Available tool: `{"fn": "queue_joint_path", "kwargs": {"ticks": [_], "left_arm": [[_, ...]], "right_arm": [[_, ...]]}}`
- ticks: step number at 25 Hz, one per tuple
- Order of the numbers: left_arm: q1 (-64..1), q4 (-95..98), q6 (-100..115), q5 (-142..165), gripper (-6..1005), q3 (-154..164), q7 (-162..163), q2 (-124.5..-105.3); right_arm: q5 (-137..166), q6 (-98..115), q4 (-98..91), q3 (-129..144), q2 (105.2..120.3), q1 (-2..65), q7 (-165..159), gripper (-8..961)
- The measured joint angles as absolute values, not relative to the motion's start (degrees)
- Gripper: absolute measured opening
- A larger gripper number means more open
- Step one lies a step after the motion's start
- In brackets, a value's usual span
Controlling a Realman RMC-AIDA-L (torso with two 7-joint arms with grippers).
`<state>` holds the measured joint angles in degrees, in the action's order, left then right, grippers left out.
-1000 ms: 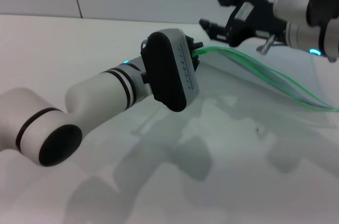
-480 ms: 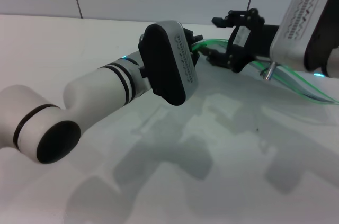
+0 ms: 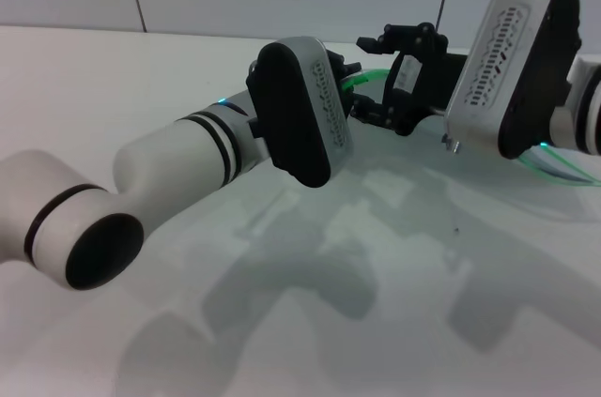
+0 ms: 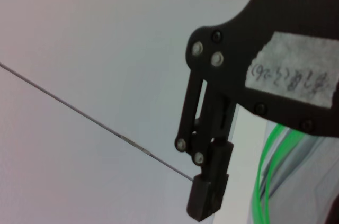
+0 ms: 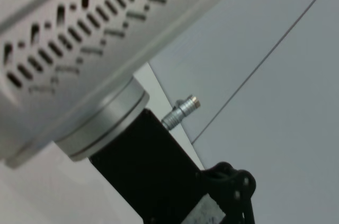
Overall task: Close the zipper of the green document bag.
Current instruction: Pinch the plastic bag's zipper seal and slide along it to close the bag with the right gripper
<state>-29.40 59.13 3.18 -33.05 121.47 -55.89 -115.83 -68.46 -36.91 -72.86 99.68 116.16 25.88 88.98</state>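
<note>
Green document bag [image 3: 563, 167] lies on the white desk [image 3: 141, 68], mostly hidden behind the right arm; its zipper [image 3: 362, 81] end is lifted at the left claw [image 3: 346, 87], apparently clenched on it; the right claw [image 3: 376, 78] spreads beside that strip (slider not visible); two separate green lines suggest closing remains undone.

A smooth, faintly glossy white table [image 3: 394, 322] is seen across the lower frame. The document bag [image 3: 563, 158], at the right edge, appears to be thin translucent plastic, edged by a bright green plastic zipper [image 3: 362, 80]. The right gripper [image 3: 368, 78] is matt black, with a metal connector [image 5: 181, 109] behind it.
</note>
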Motion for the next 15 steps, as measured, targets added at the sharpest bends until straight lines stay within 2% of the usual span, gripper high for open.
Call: {"fn": "queue_joint_path", "kwargs": {"ticks": [15], "left_arm": [[-29.3, 60.0, 2.8, -33.0, 55, 121.3, -56.2, -115.75]], "right_arm": [[-69.2, -34.2, -67.7, 100.3, 116.17, 29.2, 89.8, 607]]}}
